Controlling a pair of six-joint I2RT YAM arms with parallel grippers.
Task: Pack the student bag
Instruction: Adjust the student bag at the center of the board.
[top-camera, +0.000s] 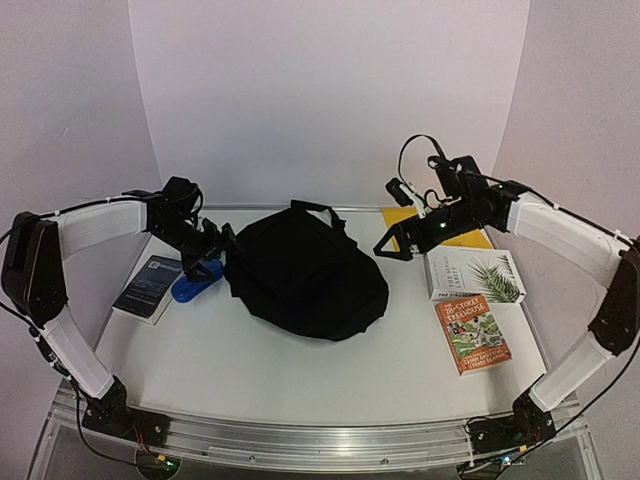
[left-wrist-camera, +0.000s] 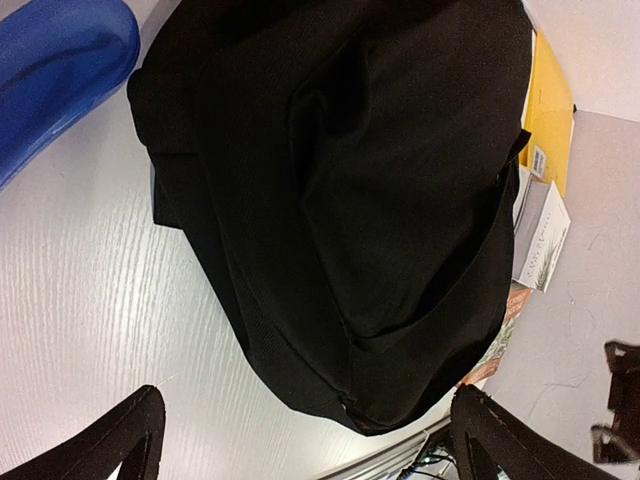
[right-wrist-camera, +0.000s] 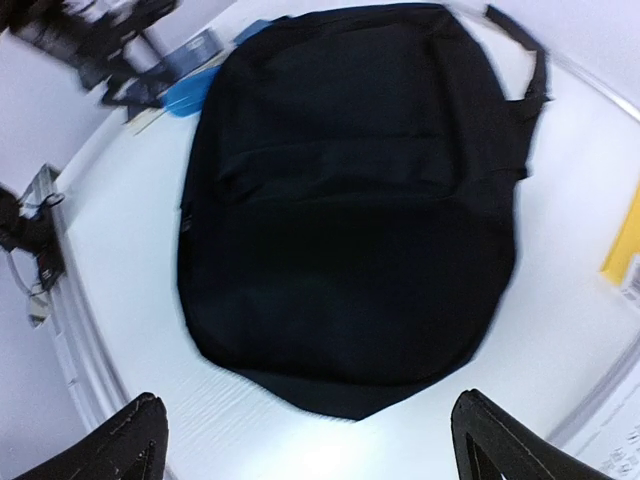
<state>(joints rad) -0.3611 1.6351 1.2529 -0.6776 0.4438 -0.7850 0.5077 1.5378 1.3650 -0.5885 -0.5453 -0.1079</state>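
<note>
Left claw (left-wrist-camera: 308, 420) and right claw (right-wrist-camera: 305, 415) both spread, empty, flanking student bag (top-camera: 305, 275) at table (top-camera: 300, 370) centre. Bag looked closed. Books (top-camera: 472, 335) lay outside near right edge; packing apparently unstarted.

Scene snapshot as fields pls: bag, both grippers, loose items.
student bag: lying mid-table, opening not visible
left gripper: open, empty, at bag's left side
right gripper: open, empty, raised at bag's right side
right of bag: white book, orange book, yellow flat item
left of bag: blue object, dark booklet
all five items: outside the bag
</note>
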